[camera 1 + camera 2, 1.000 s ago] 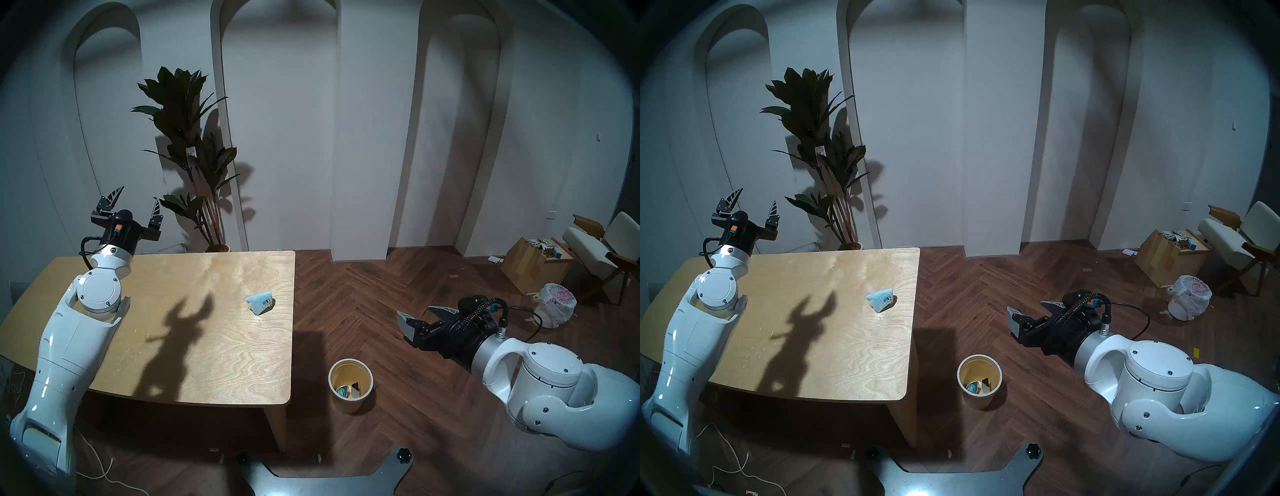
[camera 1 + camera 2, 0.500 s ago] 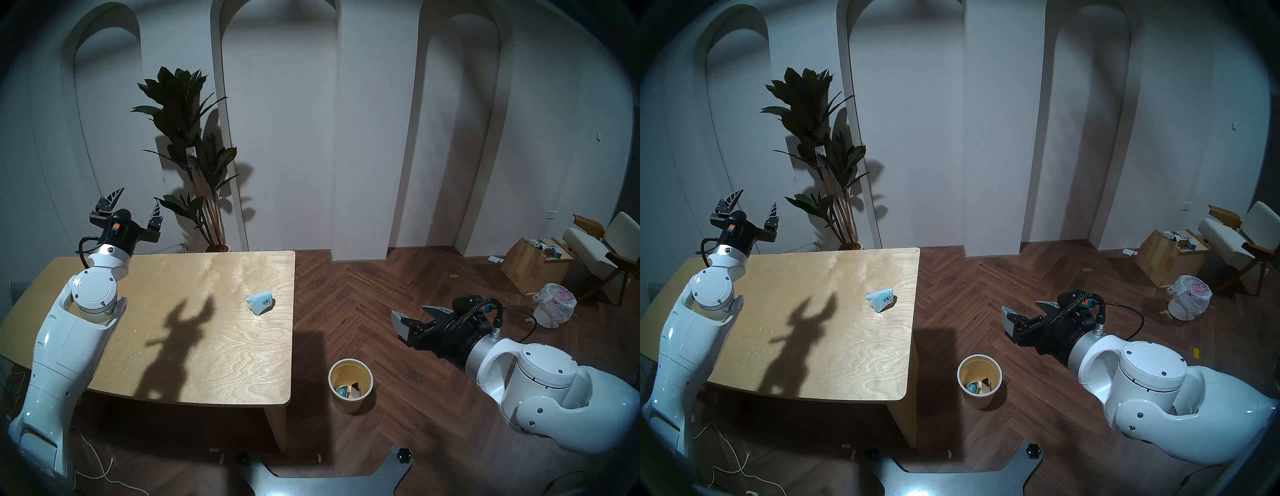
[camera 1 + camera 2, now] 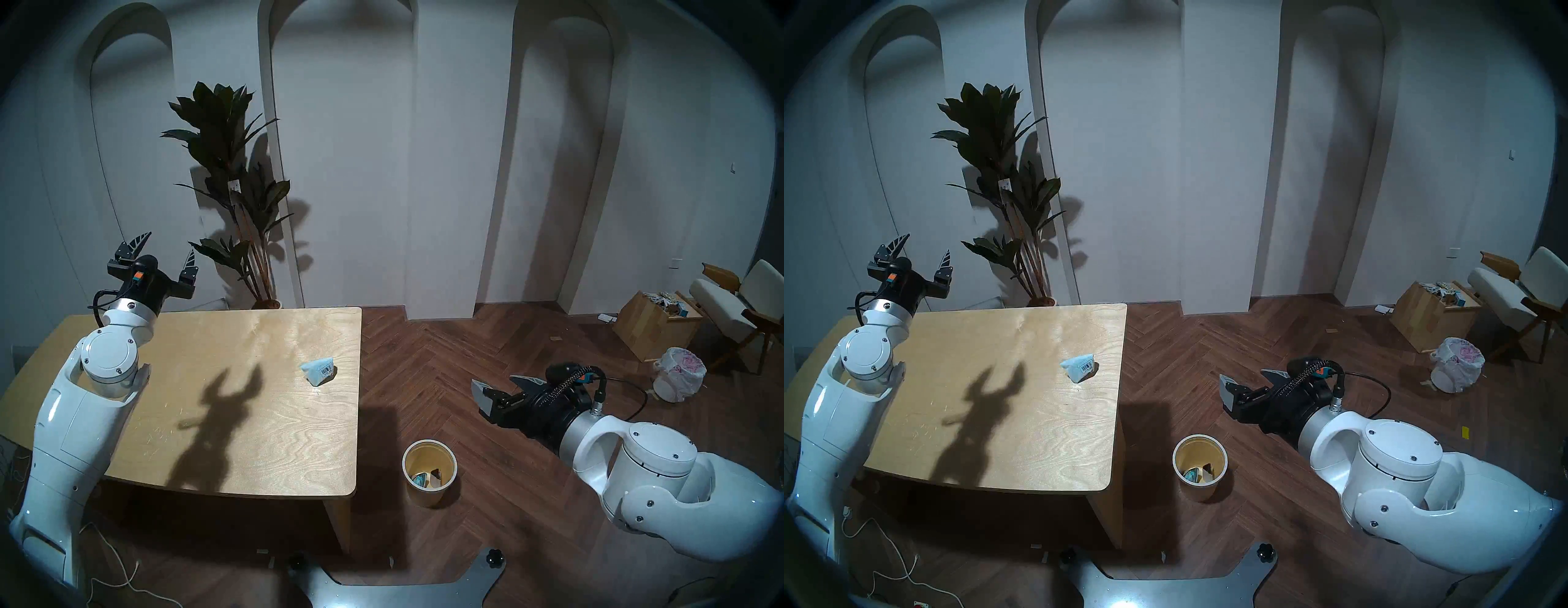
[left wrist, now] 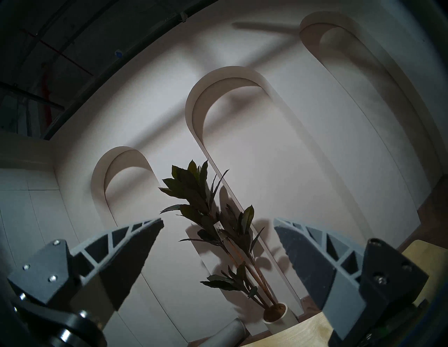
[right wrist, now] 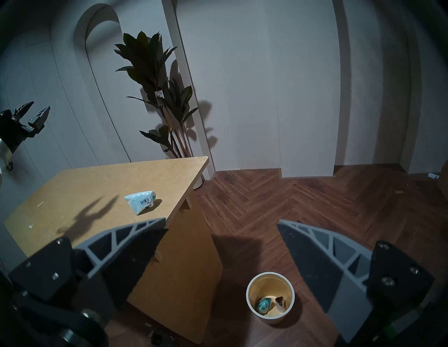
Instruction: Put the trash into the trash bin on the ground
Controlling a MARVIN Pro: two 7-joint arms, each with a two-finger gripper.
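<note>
Pale blue barcoded packet [image 3: 319,371] is seen lying on the wooden table [image 3: 254,446], near the right edge, alone and untouched; two other bits of packaging (one teal, one darker, detail too small) are seen at the bottom of the cream-white trash bin [image 3: 429,497] on the floor just off the table's corner. The packet is judged light, soft and crinkly, likely slippery film; a pinch across its puffed middle or a raised edge is suggested, since a flat corner may slide out. The right gripper [image 5: 221,226] is held over the floor, fingers spread wide, nothing between them, well apart from the packet; the left gripper [image 3: 162,249] is raised past the table's far left corner, jaws apart and empty, pointed at the potted plant [image 4: 218,225].
</note>
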